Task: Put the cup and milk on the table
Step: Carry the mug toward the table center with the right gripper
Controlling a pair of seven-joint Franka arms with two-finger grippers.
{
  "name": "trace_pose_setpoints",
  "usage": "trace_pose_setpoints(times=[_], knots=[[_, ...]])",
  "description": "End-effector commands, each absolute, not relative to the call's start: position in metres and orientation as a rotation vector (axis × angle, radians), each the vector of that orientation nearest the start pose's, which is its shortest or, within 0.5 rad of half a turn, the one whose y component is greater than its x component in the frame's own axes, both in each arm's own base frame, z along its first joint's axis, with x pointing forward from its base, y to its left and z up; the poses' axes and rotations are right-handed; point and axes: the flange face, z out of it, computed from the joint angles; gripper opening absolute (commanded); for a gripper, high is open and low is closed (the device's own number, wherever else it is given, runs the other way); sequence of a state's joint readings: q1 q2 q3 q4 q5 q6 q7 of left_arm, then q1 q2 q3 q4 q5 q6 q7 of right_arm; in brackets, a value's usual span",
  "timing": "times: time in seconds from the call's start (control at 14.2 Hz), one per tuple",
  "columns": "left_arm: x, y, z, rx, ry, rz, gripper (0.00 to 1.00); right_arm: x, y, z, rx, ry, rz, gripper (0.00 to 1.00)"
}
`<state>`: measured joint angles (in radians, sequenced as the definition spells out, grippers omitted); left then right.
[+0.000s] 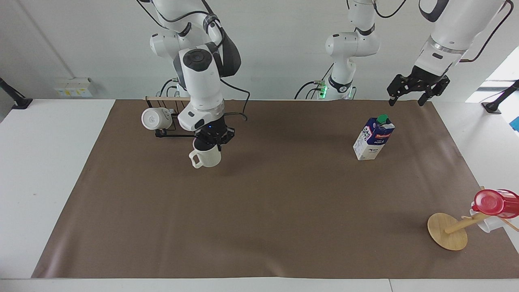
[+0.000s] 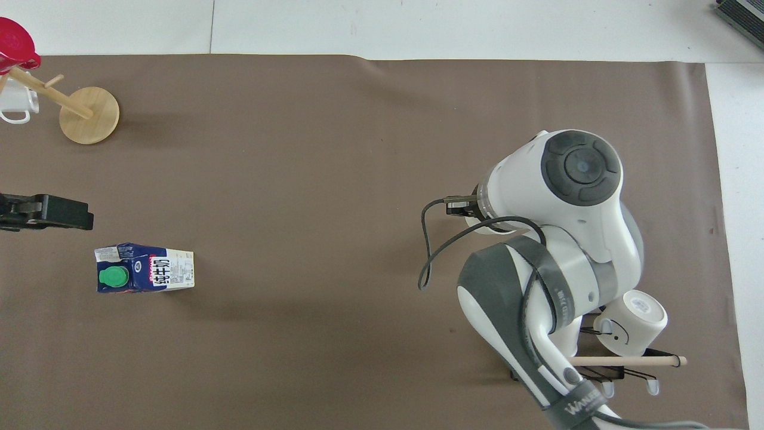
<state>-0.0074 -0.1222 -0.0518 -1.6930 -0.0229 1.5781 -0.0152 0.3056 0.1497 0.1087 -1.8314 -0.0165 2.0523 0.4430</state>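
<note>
Plain white wall [image 1: 275, 48]; white desk [image 1: 44, 162] under wide brown sheet [image 1: 267, 211]; daylight at window [image 1: 500, 79]; wall sockets [image 1: 73, 87].

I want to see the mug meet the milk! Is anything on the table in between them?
No. In the facing view, only bare brown sheet lies between the cup, held by the right hand, and the milk.

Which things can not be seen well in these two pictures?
- Cup, overhead view: covered by the right arm.
- Right gripper, overhead view: under its own wrist.
- Left gripper, overhead view: cut by the edge.
- White mug on the wooden stand: cut by the edge.
</note>
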Motion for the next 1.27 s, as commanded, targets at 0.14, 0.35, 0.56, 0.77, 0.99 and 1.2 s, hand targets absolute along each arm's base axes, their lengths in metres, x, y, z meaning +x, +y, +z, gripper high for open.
trace_pose_setpoints(times=[0.14, 0.35, 0.56, 0.77, 0.99, 1.2], knots=[[0.513, -0.029, 0.640, -3.143, 0.062, -0.021, 1.00, 0.552, 0.308, 0.434, -3.062, 0.160, -0.144, 0.00], [0.512, -0.031, 0.638, -3.143, 0.077, -0.007, 1.00, 0.542, 0.337, 0.412, -3.063, 0.139, -0.114, 0.00], [0.510, -0.031, 0.639, -3.142, 0.069, -0.014, 1.00, 0.533, 0.368, 0.393, -3.045, 0.120, -0.142, 0.00], [0.505, -0.030, 0.634, -3.141, 0.069, 0.000, 1.00, 0.532, 0.372, 0.387, -3.044, 0.110, -0.165, 0.00], [0.493, -0.031, 0.625, -3.137, 0.073, -0.007, 1.00, 0.527, 0.380, 0.370, -3.058, 0.084, -0.142, 0.00], [0.487, -0.032, 0.606, -3.136, 0.076, 0.003, 1.00, 0.522, 0.381, 0.363, -3.082, 0.050, -0.142, 0.00]])
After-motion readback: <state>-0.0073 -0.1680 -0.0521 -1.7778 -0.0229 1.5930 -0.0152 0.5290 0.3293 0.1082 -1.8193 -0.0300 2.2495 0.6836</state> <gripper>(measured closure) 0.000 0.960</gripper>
